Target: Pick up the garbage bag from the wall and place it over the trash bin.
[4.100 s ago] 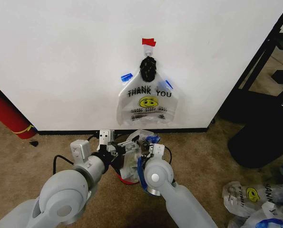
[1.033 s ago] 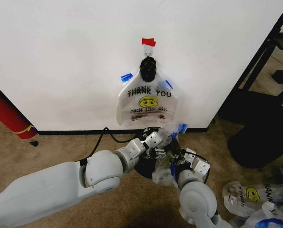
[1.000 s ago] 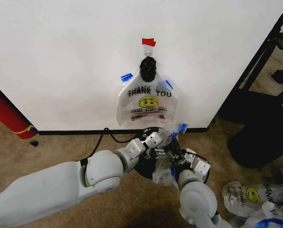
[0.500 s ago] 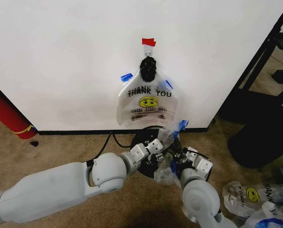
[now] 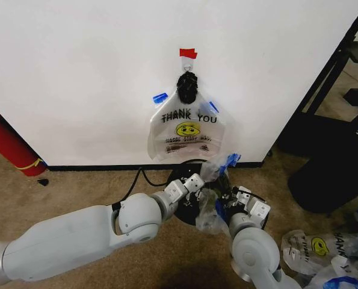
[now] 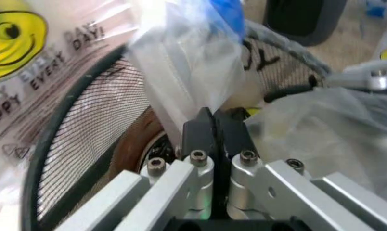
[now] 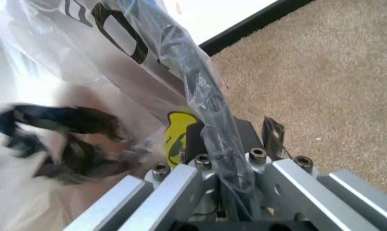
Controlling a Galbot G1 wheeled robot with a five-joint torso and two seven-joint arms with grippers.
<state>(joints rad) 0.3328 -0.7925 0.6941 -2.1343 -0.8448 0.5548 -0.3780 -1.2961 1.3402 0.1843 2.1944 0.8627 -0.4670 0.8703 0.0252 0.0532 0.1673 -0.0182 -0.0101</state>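
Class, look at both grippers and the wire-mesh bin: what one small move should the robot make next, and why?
Probably spread the grippers apart. The left gripper and right gripper each pinch the garbage bag above the trash bin, but its mouth looks bunched, not yet stretched around the rim.

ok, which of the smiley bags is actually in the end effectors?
The garbage bag bunched over the trash bin, pinched by both end effectors; another hangs on the wall, more lie on the carpet.
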